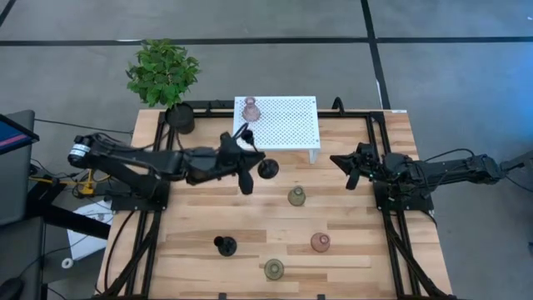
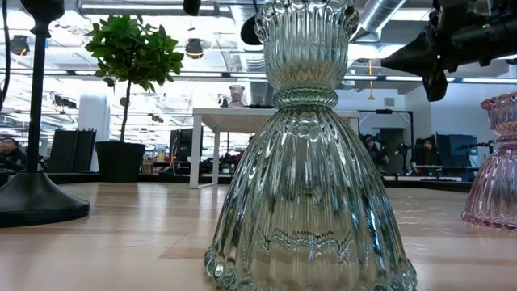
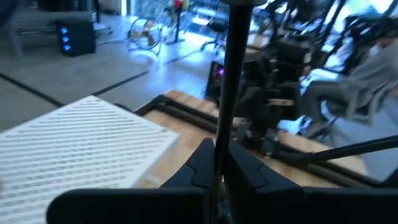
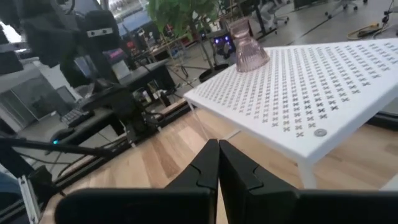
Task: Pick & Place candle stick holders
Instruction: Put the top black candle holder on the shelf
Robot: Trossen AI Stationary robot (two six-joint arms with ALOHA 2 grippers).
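My left claw (image 1: 250,162) pinches a black candle stick holder (image 1: 267,169) by its stem, seemingly lifted off the counter (image 1: 191,221), near the white stand (image 1: 287,125). My right claw (image 1: 350,167) waits pressed together, empty, at the right.

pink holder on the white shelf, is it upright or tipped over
Upright. The pink holder stands on its wide base on the white perforated shelf, neck pointing up; the low view shows it the same way.
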